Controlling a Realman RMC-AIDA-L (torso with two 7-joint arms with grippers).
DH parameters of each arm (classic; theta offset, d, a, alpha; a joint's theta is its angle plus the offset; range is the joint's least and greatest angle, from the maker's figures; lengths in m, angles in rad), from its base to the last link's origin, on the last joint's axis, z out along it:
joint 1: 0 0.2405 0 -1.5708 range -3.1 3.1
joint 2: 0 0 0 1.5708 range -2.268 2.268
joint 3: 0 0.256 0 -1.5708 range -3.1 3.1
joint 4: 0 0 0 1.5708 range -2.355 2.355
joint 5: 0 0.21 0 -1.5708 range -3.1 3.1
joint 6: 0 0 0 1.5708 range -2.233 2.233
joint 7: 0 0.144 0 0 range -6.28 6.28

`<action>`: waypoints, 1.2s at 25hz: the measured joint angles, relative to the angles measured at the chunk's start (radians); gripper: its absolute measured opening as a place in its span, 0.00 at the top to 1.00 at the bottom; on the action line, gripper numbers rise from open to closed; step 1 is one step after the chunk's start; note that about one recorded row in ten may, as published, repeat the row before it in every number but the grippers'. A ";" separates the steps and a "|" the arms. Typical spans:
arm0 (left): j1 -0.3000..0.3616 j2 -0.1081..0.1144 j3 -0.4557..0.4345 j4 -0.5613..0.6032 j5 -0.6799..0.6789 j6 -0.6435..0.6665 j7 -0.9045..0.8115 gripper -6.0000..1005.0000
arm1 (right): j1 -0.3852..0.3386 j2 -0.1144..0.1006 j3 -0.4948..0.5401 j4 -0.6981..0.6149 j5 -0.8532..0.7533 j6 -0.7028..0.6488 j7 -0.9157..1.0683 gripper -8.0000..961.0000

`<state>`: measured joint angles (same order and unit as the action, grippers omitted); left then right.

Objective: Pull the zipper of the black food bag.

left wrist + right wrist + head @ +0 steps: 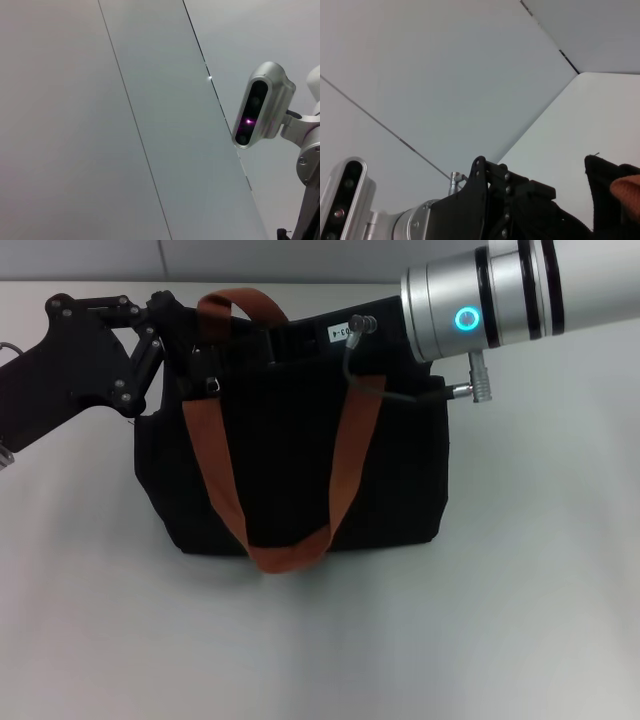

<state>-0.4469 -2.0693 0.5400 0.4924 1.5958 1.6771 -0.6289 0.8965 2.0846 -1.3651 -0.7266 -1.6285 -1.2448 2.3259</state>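
At black food bag (300, 460) top-left corner: left gripper (185, 345); zipper hidden.

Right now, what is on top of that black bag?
An orange handle arches over the black bag; the left pincer sits at one top corner, the right arm covers the other. The zipper is hidden.

bag (300, 460) mid table (520, 620), L gripper (170, 325) at its left

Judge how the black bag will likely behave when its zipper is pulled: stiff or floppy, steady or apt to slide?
The bag looks like soft fabric, so its top probably flexes. It sits broad on the table, so tipping seems unlikely, though it may slide. The left gripper at its corner may steady it.
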 joint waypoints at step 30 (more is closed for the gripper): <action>-0.002 0.000 0.000 0.000 -0.001 0.001 0.000 0.97 | 0.019 -0.002 -0.009 0.003 -0.059 0.024 0.028 0.99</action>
<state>-0.4494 -2.0693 0.5401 0.4923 1.5951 1.6779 -0.6289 0.9160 2.0830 -1.3736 -0.7234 -1.6870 -1.2212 2.3542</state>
